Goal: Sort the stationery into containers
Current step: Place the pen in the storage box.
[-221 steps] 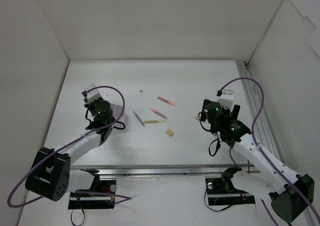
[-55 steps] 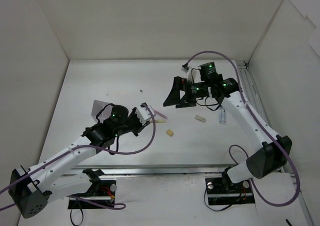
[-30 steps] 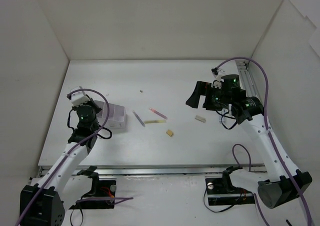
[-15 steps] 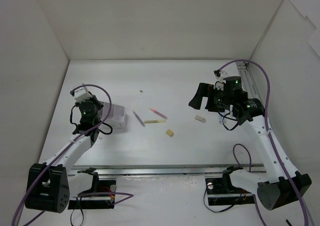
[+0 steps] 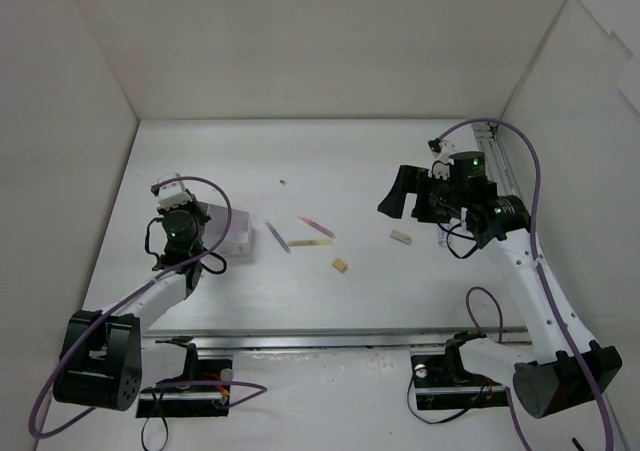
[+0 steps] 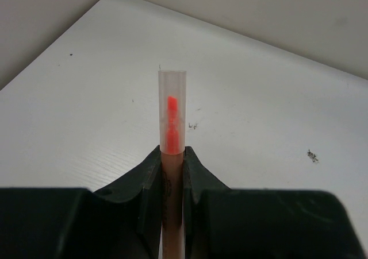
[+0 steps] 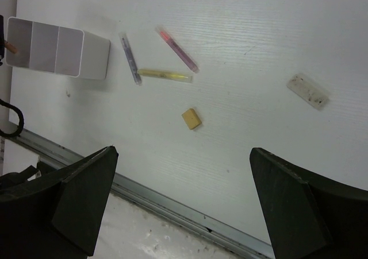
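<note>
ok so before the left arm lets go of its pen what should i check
1. Grip: ok. The left gripper is shut on the clear-capped pen with an orange-red tip.
2. Pen over a compartment of the low white divided box: cannot tell. The left wrist view shows only bare table beyond the pen.
3. Box sitting flat, compartments facing up: ok.
4. Right gripper out of the way: ok. It is open and apart from the box.
5. Sorting finished: not ok. The purple pen, pink-red pen, yellow pen, tan block eraser and off-white block eraser lie on the table.
</note>
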Action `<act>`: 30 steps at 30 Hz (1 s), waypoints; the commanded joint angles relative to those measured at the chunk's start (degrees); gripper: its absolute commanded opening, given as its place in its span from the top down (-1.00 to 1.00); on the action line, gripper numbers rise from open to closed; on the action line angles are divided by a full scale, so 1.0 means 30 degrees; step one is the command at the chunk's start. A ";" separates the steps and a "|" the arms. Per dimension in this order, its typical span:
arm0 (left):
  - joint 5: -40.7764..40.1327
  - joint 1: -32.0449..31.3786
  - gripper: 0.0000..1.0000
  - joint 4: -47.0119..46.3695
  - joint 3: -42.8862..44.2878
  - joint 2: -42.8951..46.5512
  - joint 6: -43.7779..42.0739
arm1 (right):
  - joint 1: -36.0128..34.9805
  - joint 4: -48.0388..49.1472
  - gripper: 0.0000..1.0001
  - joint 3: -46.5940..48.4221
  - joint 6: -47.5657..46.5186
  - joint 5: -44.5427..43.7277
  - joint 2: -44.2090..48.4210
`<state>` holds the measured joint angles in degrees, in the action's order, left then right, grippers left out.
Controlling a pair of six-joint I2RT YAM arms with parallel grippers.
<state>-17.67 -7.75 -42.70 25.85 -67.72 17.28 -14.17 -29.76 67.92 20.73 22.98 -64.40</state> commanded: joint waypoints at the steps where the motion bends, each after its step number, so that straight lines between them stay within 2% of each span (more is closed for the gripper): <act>1: 0.0062 0.0093 1.00 -0.2584 0.0027 -0.0130 -0.0544 | 0.0154 0.1013 -0.96 -0.0082 -0.0318 0.0687 -0.0242; 30: -0.1728 0.0093 0.96 0.1018 0.0584 0.0250 0.0540 | 0.0154 0.1482 -0.96 -0.0755 -0.0260 0.2007 -0.0007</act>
<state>-22.11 -7.75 -38.96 24.95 -68.14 17.58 -14.15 -28.01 65.49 20.71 27.51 -65.45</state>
